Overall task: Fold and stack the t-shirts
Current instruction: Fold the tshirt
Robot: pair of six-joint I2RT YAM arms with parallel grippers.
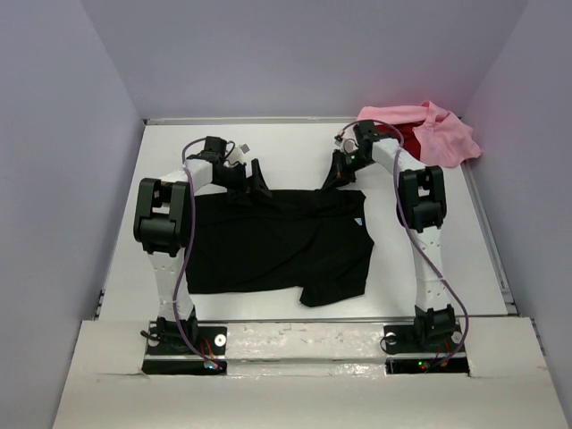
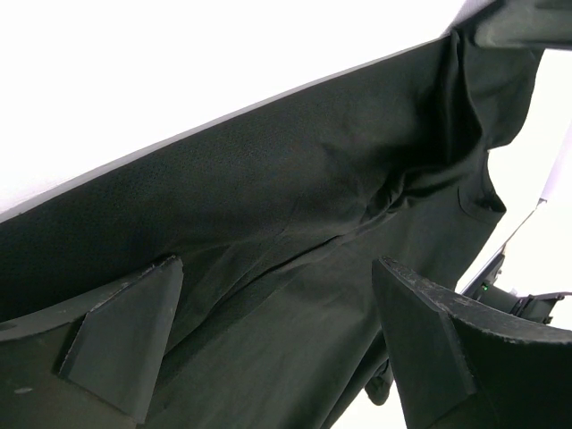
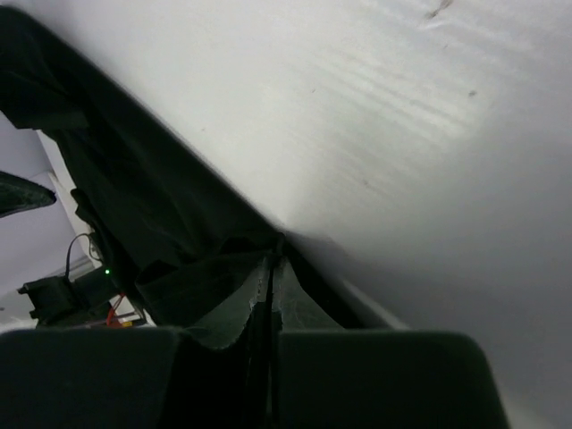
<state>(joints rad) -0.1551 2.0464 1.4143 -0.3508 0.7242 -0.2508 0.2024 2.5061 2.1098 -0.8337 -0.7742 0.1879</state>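
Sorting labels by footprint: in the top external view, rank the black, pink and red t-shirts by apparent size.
1. black t-shirt, spread out
2. pink t-shirt, bunched
3. red t-shirt, mostly hidden by the pink one, so only its visible patch counts

The right gripper (image 3: 271,257) fills the bottom of the view, its two fingers pressed flat together with only a thin seam between them. Their tips pinch the edge of the black t-shirt (image 3: 134,206), and the cloth gathers into a small fold right at the tips. From there the shirt runs away across the pale worktop (image 3: 402,134), its straight edge casting a soft shadow on the bare surface beside it. Beyond the cloth's other side sits an arm base (image 3: 67,295) with a small green light (image 3: 105,271) and thin wires.
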